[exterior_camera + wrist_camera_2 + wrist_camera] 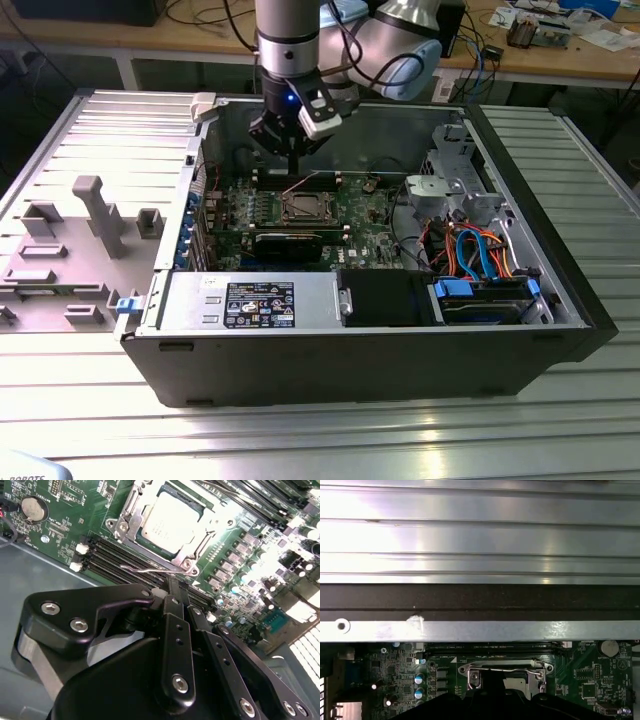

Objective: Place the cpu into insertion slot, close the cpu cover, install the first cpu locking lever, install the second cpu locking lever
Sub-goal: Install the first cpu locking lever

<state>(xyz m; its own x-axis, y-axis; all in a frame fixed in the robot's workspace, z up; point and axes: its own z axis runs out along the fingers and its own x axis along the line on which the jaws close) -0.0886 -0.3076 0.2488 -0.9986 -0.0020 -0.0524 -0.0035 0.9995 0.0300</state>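
Gripper (175, 587), black fingers together and empty, hangs above the green motherboard's (75, 520) memory-slot edge, just beside the silvery-rimmed square insertion slot (125, 527), where the flat silvery square cpu (167, 522) lies seated under the closed silvery metal cpu cover (200, 532).

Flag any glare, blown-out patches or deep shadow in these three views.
Second wrist view: the green board burns out to white beside the chip. First wrist view: bright glare across the ribbed metal table, while the claw is nearly black. Exterior view: even light, with faint reflections on the table.
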